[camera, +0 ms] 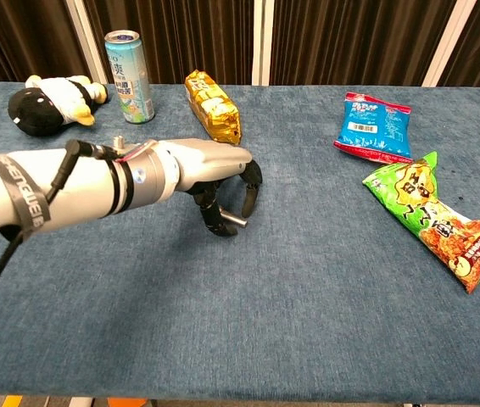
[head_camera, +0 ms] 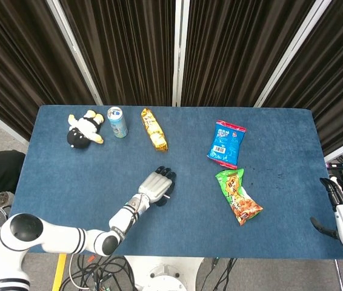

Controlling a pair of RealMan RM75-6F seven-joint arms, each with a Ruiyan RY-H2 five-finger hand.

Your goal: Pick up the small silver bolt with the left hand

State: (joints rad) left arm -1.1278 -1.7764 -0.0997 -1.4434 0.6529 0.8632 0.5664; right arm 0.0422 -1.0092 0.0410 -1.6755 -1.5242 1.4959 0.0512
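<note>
left hand [camera: 223,182] arched over bolt [camera: 234,220], fingers curled down either side for a pinch | bolt lies on table [camera: 308,305], apparently not gripped | right hand [head_camera: 341,203] open, idle at table edge

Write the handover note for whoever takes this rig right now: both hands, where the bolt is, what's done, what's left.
Left hand: arched over the small silver bolt, dark fingers curled down on either side of it. The bolt looks to be lying on the blue table; no closed grip is visible.
Right hand: parked off the table's right edge, fingers apart, holding nothing.
Bolt: mid-table, in front of the yellow snack pack, partly hidden under the hand.
Done: left hand brought over the bolt.
Left: close the fingers on the bolt, confirm the hold, lift it.
</note>
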